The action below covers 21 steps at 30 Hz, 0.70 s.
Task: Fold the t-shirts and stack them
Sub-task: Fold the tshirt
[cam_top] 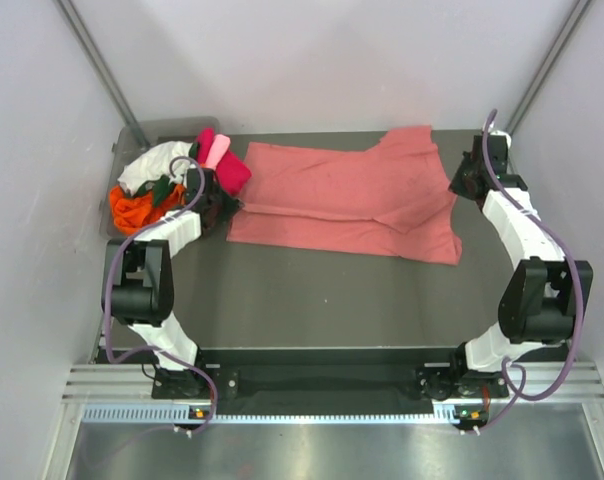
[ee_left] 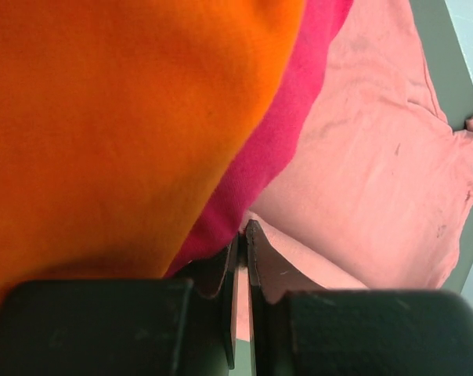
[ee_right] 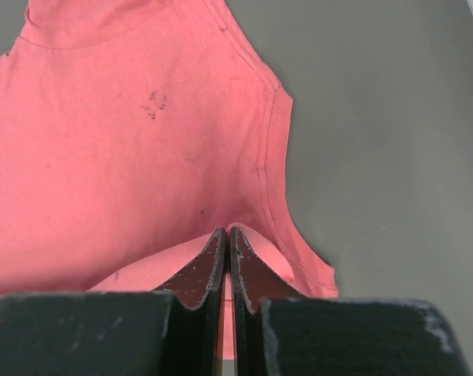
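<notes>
The salmon-pink t-shirt (cam_top: pixel 352 200) lies spread across the back half of the dark table. My left gripper (cam_top: pixel 222 205) is shut on its left edge, next to the clothes pile. In the left wrist view the left gripper (ee_left: pixel 242 227) pinches a fold of the salmon cloth (ee_left: pixel 362 188), with the orange shirt (ee_left: pixel 119 117) and the magenta shirt (ee_left: pixel 279 141) pressing close. My right gripper (cam_top: pixel 466 184) is shut on the shirt's right edge; in the right wrist view the right gripper (ee_right: pixel 225 232) pinches a raised fold of the salmon shirt (ee_right: pixel 127 141).
A clear bin (cam_top: pixel 132 150) at the back left holds orange (cam_top: pixel 132 208), white (cam_top: pixel 147 165), dark green (cam_top: pixel 164 188), magenta (cam_top: pixel 230 172) and light pink (cam_top: pixel 218 150) shirts. The dark table (cam_top: pixel 322 300) shows bare in front of the shirt. White walls close in on both sides.
</notes>
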Available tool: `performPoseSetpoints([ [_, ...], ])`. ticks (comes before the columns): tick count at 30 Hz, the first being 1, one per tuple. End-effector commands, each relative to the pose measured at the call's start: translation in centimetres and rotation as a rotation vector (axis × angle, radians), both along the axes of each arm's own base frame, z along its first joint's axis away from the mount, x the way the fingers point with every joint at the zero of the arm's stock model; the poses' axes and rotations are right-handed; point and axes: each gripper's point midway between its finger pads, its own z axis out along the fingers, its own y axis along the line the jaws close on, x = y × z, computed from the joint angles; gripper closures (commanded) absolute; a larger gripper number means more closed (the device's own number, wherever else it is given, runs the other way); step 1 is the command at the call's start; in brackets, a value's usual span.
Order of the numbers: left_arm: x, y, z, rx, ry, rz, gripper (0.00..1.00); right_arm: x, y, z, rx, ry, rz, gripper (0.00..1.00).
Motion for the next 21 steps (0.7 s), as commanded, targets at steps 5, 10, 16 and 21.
performPoseSetpoints([
  [5, 1.9, -0.1, 1.3, 0.011, -0.064, -0.002, 1.0, 2.3, 1.2, 2.4, -0.052, -0.059, 0.019, 1.0],
  [10, 2.2, 0.0, 0.8, 0.018, -0.056, 0.001, 1.0, 3.0, 1.5, 2.4, -0.053, -0.057, 0.022, 1.0],
  [16, 2.7, 0.0, 0.4, 0.023, -0.048, 0.005, 1.0, 4.0, 1.2, 1.9, -0.063, -0.042, 0.015, 1.0],
  [21, 3.1, 0.0, -0.5, 0.02, -0.032, 0.011, 1.0, 4.9, 1.3, 0.8, -0.066, -0.02, 0.008, 1.0],
])
